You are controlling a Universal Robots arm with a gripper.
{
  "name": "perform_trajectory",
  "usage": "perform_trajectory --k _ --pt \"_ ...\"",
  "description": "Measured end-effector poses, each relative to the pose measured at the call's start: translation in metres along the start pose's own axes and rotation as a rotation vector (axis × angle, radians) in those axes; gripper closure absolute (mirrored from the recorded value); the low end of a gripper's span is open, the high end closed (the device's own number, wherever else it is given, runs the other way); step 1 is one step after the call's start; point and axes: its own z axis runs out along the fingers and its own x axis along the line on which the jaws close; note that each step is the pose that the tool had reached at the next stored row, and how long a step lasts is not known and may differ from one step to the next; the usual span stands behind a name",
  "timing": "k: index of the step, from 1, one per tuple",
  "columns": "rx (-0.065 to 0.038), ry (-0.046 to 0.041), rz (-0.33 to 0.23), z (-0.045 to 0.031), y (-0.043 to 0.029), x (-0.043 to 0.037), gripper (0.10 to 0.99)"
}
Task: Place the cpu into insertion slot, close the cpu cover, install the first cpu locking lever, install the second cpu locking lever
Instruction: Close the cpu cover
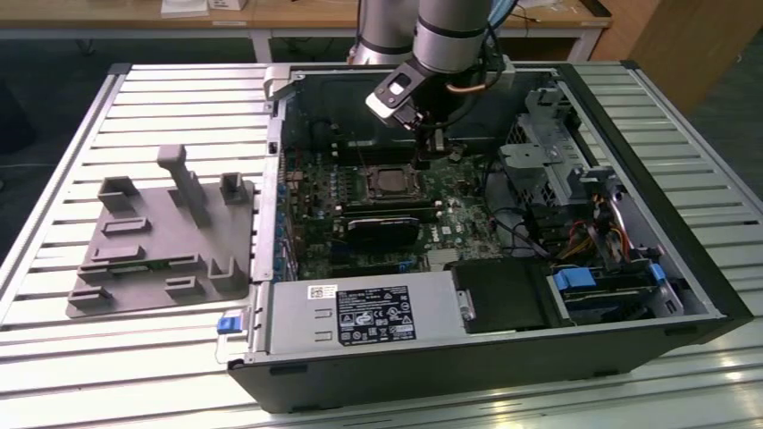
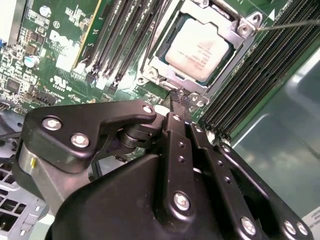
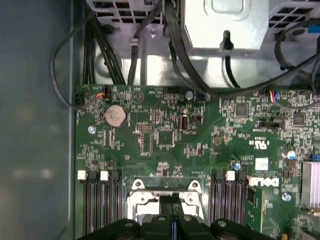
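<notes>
While the arm reaches down into the open case, gripper (image 1: 423,157): matte black metal, screwed linkage bars, narrow fingers (image 2: 177,145) pressed together, tips at the socket's edge. They pinch nothing.
arm (image 1: 448,36): grey tube segments, enters at 12 o'clock in the exterior view, wrist tipped so the fingers point down toward 6 o'clock onto the board.
cpu (image 2: 197,50): flat square, dull silver-grey top, rounded corners, seated in the insertion slot.
insertion slot (image 1: 388,181): square socket, dark rim, at 7 o'clock of the gripper in the exterior view, just beside the tips.
cpu cover (image 2: 236,47): thin shiny steel frame, square cut-out, lying flat around the cpu.
wire lever (image 2: 290,24): thin bright rod running out from a corner of the cover. Latched or not, cannot tell.
motherboard (image 3: 165,135): green, densely printed, with a round silver coin cell (image 3: 114,116) and long black memory slots (image 3: 100,200) on both sides of the socket.
black card (image 1: 384,231): long rectangle, 6 o'clock of the slot.
power supply (image 1: 357,313): grey metal box, white label, 6 o'clock of the card.
case (image 1: 477,380): black sheet-metal tower lying on its side.
fixture tray (image 1: 155,250): grey matte plastic, posts and pockets, 9 o'clock of the case, on the slatted metal table (image 1: 179,89).
</notes>
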Motion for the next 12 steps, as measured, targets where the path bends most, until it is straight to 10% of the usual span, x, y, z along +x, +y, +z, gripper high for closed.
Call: perform_trajectory --k 12 --pt "-0.017 0.0 0.0 0.0033 -0.0161 -0.0001 0.984"
